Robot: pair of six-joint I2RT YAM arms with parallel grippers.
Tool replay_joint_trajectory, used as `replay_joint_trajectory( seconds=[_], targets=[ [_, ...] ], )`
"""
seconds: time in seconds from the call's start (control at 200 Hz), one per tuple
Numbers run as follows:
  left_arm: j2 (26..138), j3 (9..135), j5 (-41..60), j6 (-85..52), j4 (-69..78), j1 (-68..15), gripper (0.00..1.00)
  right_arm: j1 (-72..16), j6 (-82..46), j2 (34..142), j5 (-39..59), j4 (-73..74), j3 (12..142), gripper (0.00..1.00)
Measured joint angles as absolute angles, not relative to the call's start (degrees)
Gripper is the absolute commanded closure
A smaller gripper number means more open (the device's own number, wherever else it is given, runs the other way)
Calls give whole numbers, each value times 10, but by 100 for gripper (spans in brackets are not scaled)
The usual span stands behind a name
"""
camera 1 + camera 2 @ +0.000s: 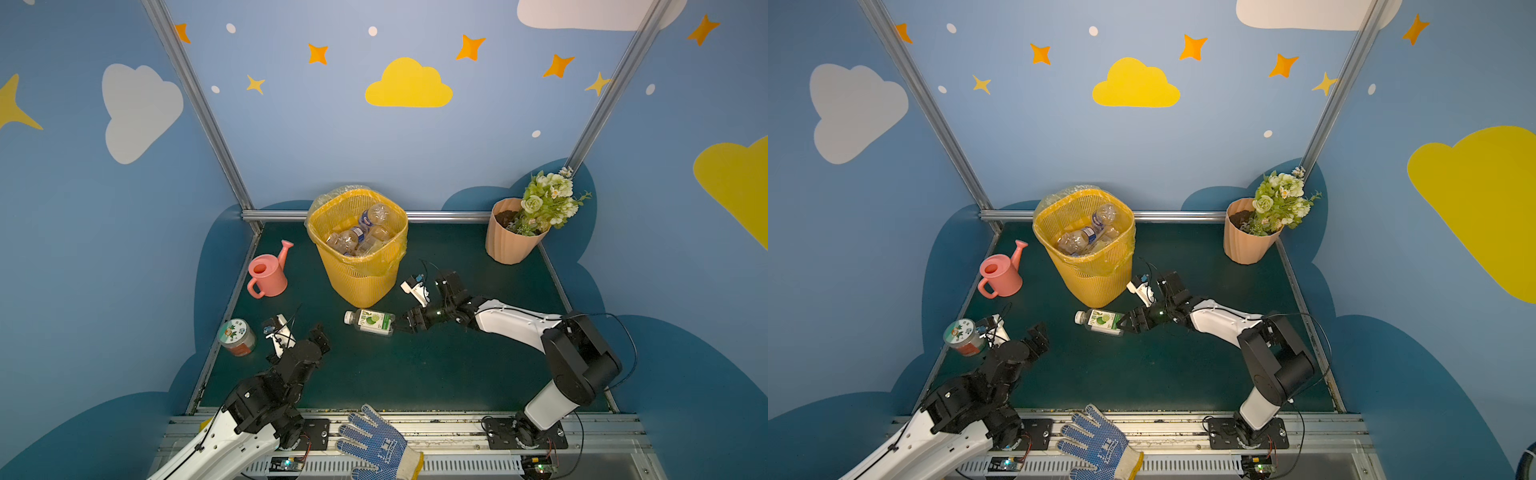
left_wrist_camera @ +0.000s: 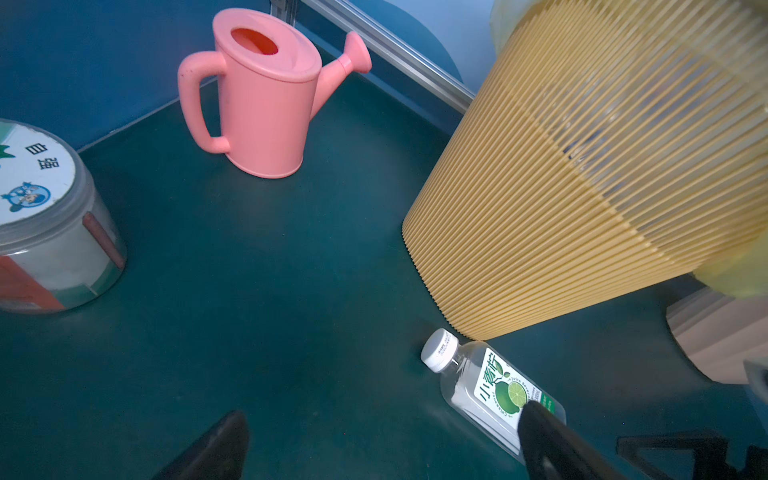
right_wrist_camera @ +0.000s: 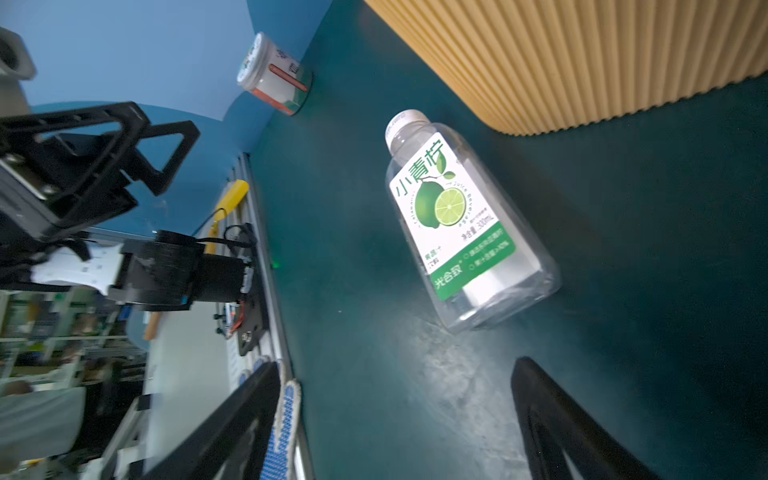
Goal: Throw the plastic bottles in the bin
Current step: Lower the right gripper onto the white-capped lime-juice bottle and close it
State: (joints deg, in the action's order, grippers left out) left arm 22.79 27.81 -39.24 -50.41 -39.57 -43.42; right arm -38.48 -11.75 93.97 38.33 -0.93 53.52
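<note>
Right wrist: bottle (image 3: 461, 220) label 小青柠, 300mL; right tool (image 3: 395, 370) apart, left tool (image 2: 384, 411) apart

A pink watering can (image 1: 268, 276) stands upright near the left edge of the green mat (image 1: 415, 374). Closer in is a lidded jar (image 1: 237, 336). A peach pot (image 1: 509, 245) of flowers (image 1: 548, 199) fills the far right corner. A blue-dotted glove (image 1: 376, 444) lies on the front rail.

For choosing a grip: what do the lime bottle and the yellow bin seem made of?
Lime bottle: probably clear plastic, glossy; the mat shows through it. Bin: likely stiff yellow plastic, matte, moulded in fine ribs with open slits.
</note>
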Motion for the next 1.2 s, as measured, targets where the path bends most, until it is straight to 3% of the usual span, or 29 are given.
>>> replay_joint_trajectory(
  seconds=[0.465,0.741,0.906,1.081,1.201],
  targets=[
    [230,278,-381,-504,-394,-419,0,-457,28,1034,180,-41,587,7],
    [232,278,-359,-500,-393,-394,0,-486,47,1061,127,3,602,8],
    [232,278,-351,-498,-395,-387,0,-494,65,1092,117,6,615,20],
    [228,273,-346,-498,-398,-379,0,-498,81,1097,119,4,617,46],
    [223,273,-343,-498,-400,-376,0,-498,89,1084,125,5,598,48]
  ],
)
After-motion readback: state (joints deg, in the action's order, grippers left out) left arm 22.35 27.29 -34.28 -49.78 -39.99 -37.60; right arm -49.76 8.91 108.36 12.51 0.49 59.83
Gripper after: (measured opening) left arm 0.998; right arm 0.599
